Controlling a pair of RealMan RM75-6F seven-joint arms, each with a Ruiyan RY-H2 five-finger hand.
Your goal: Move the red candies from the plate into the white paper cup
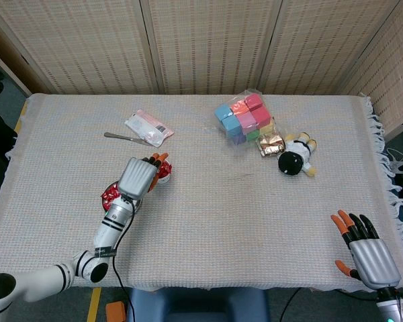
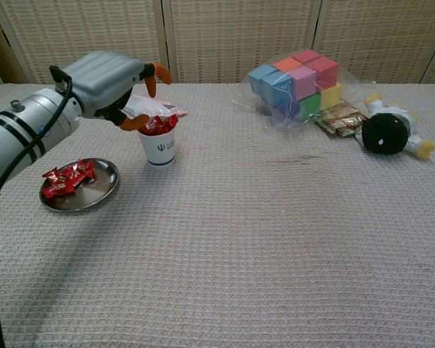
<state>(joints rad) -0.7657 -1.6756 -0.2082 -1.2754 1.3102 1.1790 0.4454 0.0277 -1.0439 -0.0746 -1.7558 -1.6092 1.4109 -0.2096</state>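
Just beside the candy-filled white paper cup (image 2: 158, 147), the left hand (image 2: 109, 74) hovers, fingers apart, empty.

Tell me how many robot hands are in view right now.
2. The left hand hovers above the white paper cup; the right hand hovers at the table's near right corner, fingers spread.
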